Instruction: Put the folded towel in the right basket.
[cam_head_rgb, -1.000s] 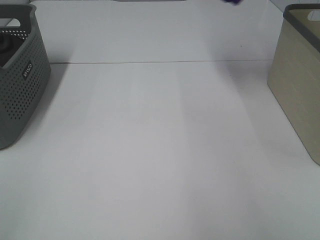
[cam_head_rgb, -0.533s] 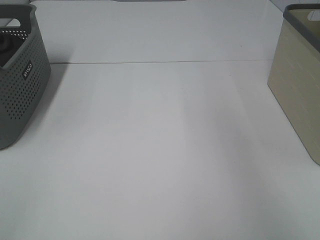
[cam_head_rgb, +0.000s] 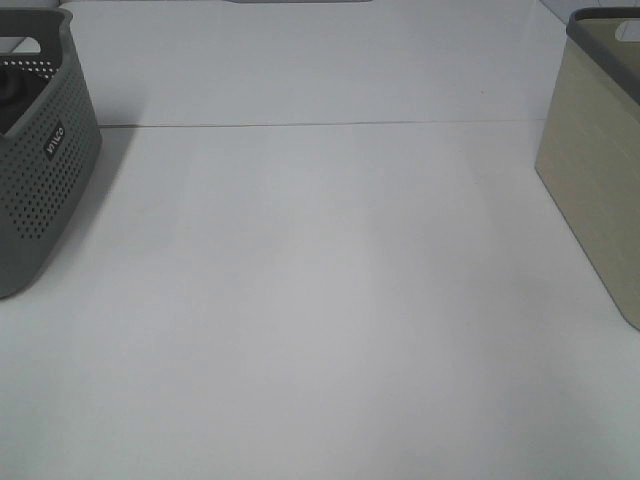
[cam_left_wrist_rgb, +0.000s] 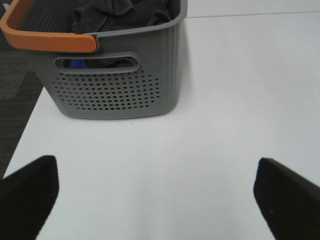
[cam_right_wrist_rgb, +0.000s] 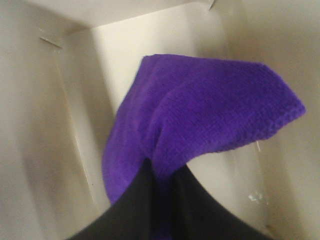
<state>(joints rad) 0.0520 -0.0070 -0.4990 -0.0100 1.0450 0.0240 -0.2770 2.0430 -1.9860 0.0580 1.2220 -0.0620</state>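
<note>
The folded purple towel (cam_right_wrist_rgb: 200, 120) hangs from my right gripper (cam_right_wrist_rgb: 161, 172), which is shut on it, inside the beige right basket (cam_right_wrist_rgb: 60, 145); cream walls surround it in the right wrist view. The same basket (cam_head_rgb: 598, 150) stands at the right edge of the exterior high view, where neither arm nor towel shows. My left gripper (cam_left_wrist_rgb: 155, 200) is open and empty above the white table, its dark fingertips (cam_left_wrist_rgb: 27, 192) spread wide, a short way from the grey left basket (cam_left_wrist_rgb: 117, 85).
The grey perforated basket (cam_head_rgb: 40, 150) with an orange handle (cam_left_wrist_rgb: 45, 37) holds dark cloths (cam_left_wrist_rgb: 120, 12) at the table's left edge. The white table (cam_head_rgb: 320, 300) lies between the two baskets. Dark floor shows beyond its left edge (cam_left_wrist_rgb: 15, 75).
A purple scrap of the towel at the top of the exterior high view two seconds ago has gone out of frame. The baskets have not moved.
</note>
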